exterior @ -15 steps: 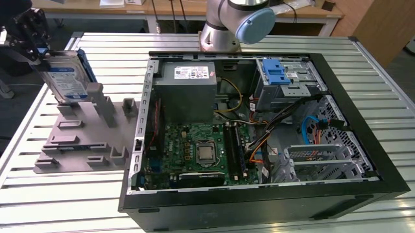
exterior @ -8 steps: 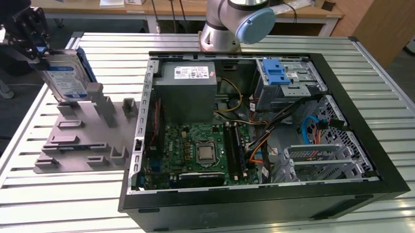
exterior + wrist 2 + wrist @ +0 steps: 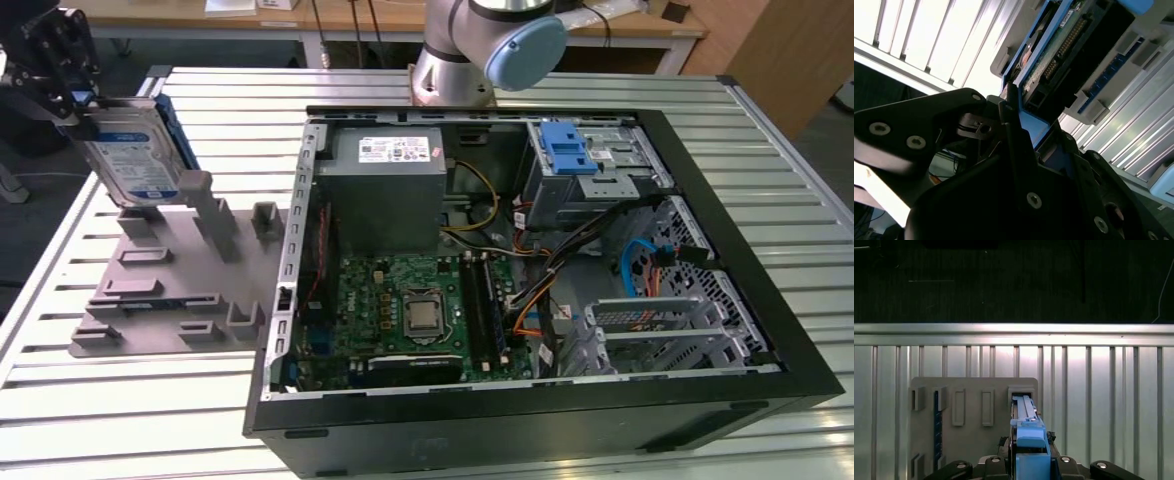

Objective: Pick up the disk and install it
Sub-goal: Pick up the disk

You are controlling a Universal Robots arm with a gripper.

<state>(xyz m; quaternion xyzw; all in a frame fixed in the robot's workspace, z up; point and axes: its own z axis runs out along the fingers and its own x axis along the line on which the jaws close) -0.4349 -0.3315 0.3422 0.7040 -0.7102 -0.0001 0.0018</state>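
The disk (image 3: 130, 150), silver with a white-and-blue label and a blue carrier frame, stands on edge and slightly tilted at the exterior view's far left. Its lower end is at the upright posts of the grey stand (image 3: 174, 290). My gripper (image 3: 76, 103) is shut on the disk's top end. In the first wrist view the blue carrier edge (image 3: 1029, 437) runs out from between my jaws over a slot of the grey stand (image 3: 974, 390). The second wrist view has the disk's green circuit-board side (image 3: 1061, 47) beyond one dark finger (image 3: 1015, 135).
An open black computer case (image 3: 747, 330) lies on the slatted metal table (image 3: 134, 420), to the exterior view's right of the stand. Inside are a grey power supply (image 3: 387, 190), a motherboard (image 3: 400, 310), cables and a drive bay with a blue latch (image 3: 569, 150). The arm's base (image 3: 461, 60) stands behind the case.
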